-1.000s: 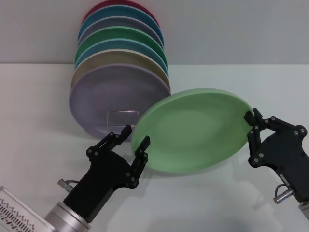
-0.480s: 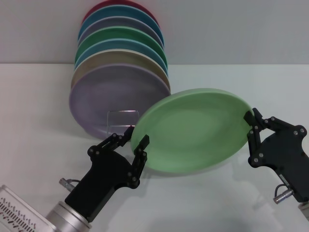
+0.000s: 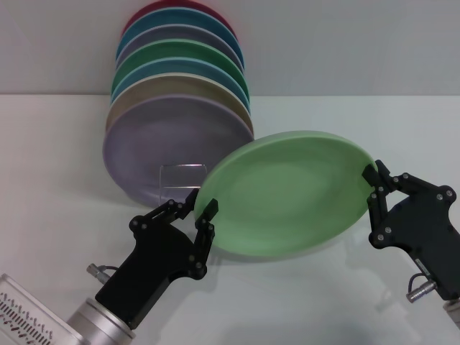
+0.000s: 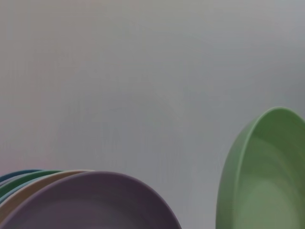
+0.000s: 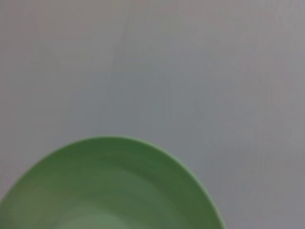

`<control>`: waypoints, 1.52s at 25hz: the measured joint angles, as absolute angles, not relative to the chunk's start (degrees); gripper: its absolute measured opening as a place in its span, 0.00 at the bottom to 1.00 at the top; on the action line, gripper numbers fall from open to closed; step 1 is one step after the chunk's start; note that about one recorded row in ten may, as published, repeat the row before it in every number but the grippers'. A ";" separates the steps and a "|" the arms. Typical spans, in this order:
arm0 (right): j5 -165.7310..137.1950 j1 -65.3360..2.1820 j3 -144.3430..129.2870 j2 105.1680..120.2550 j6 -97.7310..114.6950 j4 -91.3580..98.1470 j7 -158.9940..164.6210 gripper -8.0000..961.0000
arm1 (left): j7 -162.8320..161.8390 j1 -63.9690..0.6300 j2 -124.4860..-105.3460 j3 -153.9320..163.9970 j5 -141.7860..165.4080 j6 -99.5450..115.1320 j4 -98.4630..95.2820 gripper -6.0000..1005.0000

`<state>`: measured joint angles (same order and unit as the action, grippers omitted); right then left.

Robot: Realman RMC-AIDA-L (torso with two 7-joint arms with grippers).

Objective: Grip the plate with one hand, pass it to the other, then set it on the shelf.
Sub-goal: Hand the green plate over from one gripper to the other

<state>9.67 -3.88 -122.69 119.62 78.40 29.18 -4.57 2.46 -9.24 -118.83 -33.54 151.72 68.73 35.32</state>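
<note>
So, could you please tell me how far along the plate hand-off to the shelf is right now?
Done: the mint plate is lifted off the table, pinched at its rim by the right end effector. In hand: the left end effector straddles the opposite rim, not visibly clamped. Left: completing the transfer, the right's release, and setting the plate in the shelf in front of the lilac plate.

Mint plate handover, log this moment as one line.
phase: handover | plate: held tilted above table | right gripper: shut on far rim | left gripper: fingers straddling near rim | rack: not yet loaded
</note>
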 joint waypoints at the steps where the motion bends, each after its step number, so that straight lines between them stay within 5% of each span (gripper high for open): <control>1: 9.67 -3.89 -122.69 119.62 78.40 29.18 -4.57 0.02 | 2.46 -9.24 -118.82 -33.56 151.71 68.73 35.32 0.25; 38: 27.56 -3.21 -134.60 119.88 80.45 28.86 -8.84 0.02 | 2.46 -10.75 -119.01 -33.70 151.69 66.96 35.57 0.19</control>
<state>27.56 -3.21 -134.60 119.88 80.45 28.86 -8.84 2.46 -10.75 -119.01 -33.70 151.69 66.96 35.57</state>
